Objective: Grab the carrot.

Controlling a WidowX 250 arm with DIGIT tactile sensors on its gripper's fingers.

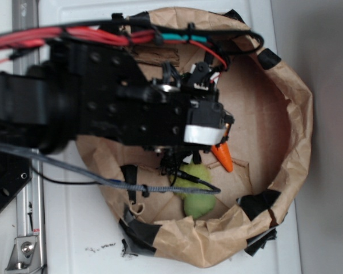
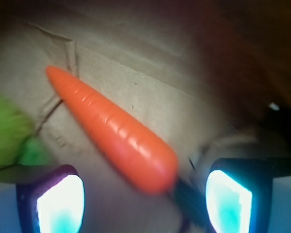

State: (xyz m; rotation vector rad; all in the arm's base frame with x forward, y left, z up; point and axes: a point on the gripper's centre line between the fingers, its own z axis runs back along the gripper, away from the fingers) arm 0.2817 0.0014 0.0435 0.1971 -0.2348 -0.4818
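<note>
The carrot (image 1: 223, 157) was seen lying on the brown paper floor of a paper-walled nest (image 1: 300, 123), just beside a fuzzy green plush toy (image 1: 197, 188), with most of its length hidden under the arm in the exterior view. In the wrist view the carrot (image 2: 116, 131) was shown running diagonally, its pointed tip up and to the left and its thick end with the dark stem low down, between the two finger pads (image 2: 60, 204). The gripper (image 2: 143, 204) was held spread wide: clear gaps were visible between each pad and the carrot, and nothing was grasped.

The approach was judged to be largely done, since the gripper had been brought directly over the carrot's thick end. The grasp itself was judged to be left: the fingers had yet to be lowered around the body, closed on it, and the carrot lifted. Whether the pads were already low enough to close could not be told from these views.
</note>
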